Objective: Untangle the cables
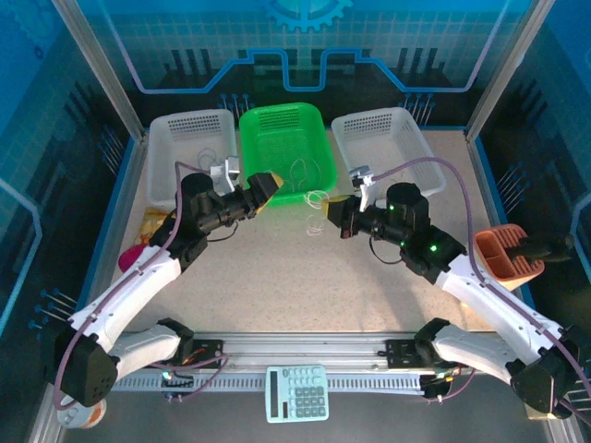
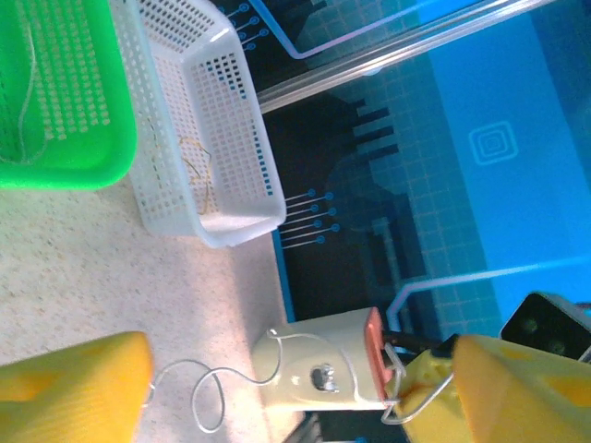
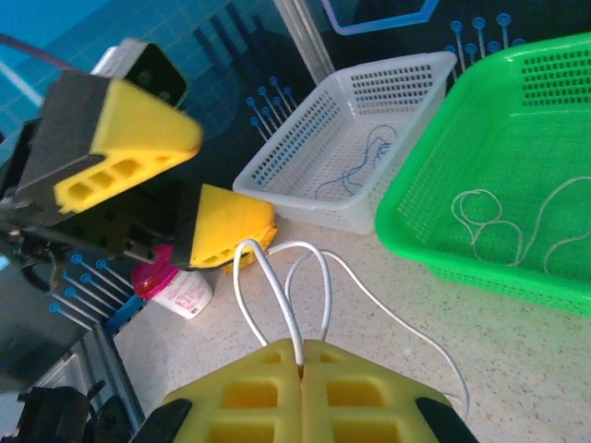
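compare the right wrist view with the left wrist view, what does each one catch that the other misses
Right wrist view: a white basket holding a blue-grey cable, and a pink-capped bottle.
Left wrist view: the other white basket, holding a yellowish cable.
Both: the open left gripper, the right gripper shut on the white cable, the green basket with a thin whitish cable inside, and the white cable looping over the table.

Bright even light, blue cast, soft shadows, close foreground blurred

Speckled table (image 1: 277, 305), blue circuit-patterned walls (image 1: 416, 46) around.
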Available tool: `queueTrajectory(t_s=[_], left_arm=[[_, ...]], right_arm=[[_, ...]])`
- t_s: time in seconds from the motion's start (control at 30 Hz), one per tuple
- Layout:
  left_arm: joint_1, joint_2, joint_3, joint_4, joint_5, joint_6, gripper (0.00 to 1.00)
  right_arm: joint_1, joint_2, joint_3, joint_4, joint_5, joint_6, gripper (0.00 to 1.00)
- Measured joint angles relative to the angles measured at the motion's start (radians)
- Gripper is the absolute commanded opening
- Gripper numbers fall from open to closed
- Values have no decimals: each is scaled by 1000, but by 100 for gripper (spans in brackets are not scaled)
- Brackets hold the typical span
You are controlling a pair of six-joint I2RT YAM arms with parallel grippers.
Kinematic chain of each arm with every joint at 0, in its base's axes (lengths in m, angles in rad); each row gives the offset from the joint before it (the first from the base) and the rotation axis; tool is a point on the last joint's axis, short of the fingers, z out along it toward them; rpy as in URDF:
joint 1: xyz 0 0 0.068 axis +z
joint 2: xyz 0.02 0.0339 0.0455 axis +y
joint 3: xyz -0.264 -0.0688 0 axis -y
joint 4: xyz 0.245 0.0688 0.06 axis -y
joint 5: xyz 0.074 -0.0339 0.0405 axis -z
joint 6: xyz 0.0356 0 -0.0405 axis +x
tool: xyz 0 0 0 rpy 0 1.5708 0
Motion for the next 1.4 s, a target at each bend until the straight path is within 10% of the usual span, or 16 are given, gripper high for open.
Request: queueTrajectory(t_s=[0.4, 1.4], left_arm=[[-60, 29, 16, 78, 47, 3, 40], [-167, 80, 0, 191, 42, -29, 38]], right_arm=[[-52, 6, -55, 144, -194, 6, 0], [-55, 34, -55, 175, -216, 39, 0]])
